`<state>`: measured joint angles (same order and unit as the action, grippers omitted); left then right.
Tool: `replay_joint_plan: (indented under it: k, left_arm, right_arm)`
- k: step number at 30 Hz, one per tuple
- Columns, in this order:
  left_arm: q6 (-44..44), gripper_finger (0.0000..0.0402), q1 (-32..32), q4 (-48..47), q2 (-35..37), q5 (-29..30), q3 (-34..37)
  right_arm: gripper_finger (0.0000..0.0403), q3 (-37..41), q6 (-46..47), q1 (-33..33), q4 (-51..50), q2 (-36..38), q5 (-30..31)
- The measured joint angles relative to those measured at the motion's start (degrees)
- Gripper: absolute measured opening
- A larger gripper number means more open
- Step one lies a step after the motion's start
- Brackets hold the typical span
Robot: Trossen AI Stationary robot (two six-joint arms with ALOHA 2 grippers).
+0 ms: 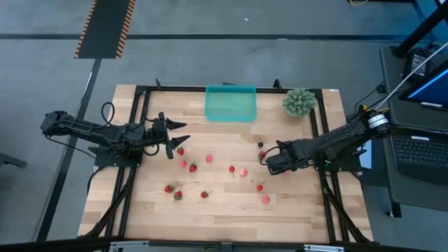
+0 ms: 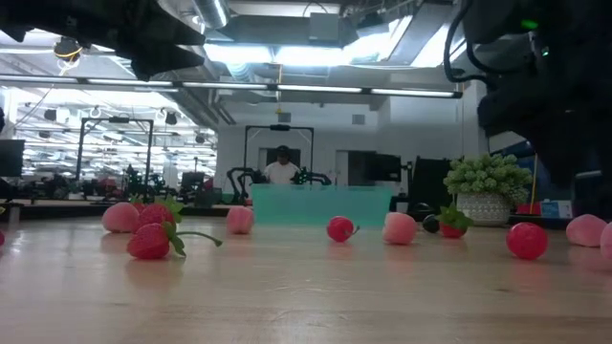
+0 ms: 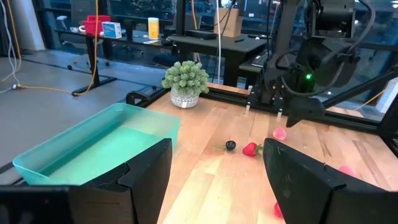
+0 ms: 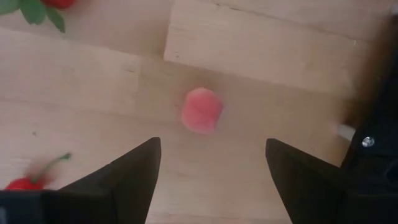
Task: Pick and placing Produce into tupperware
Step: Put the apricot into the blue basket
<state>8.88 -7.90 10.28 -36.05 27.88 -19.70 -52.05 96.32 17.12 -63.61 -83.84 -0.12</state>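
Near the right edge of the surface (image 1: 224, 210), my right pincer (image 4: 211, 158) hangs over a pale pink berry (image 4: 202, 111), fingers spread wide with nothing between them. I judge that spacing is deliberate: the berry sits centred in the gap, so a straight descent would put 1 finger on each side of it. A red strawberry (image 4: 25, 182) with a green stem lies off to one side, clear of the fingers, and should not interfere.

My left pincer (image 1: 176, 138) waits near the left edge, also released and empty, pointed across the surface toward the scattered produce.

The teal tupperware (image 1: 231, 103) sits at the middle of the far edge with no produce visible in it, so the task looks barely begun. The strawberries and pink berries are strewn over the middle of the surface, with 1 small dark berry (image 1: 260, 145) near my right pincer and a spiky green plant ball (image 1: 299, 101) at the far right corner, which I leave alone. Being round, the pink berry may roll if a finger nudges it before both close.
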Motion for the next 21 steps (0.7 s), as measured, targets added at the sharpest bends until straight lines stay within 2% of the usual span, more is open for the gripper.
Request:
replay_joint_plan:
  k: [21]
  left_arm:
    - [0.0, 0.0246, 0.0, -0.4, 0.0, -0.1, 0.0]
  right_arm:
    - [0.0291, 0.0, 1.0, 1.1, 2.8, -4.6, 0.9]
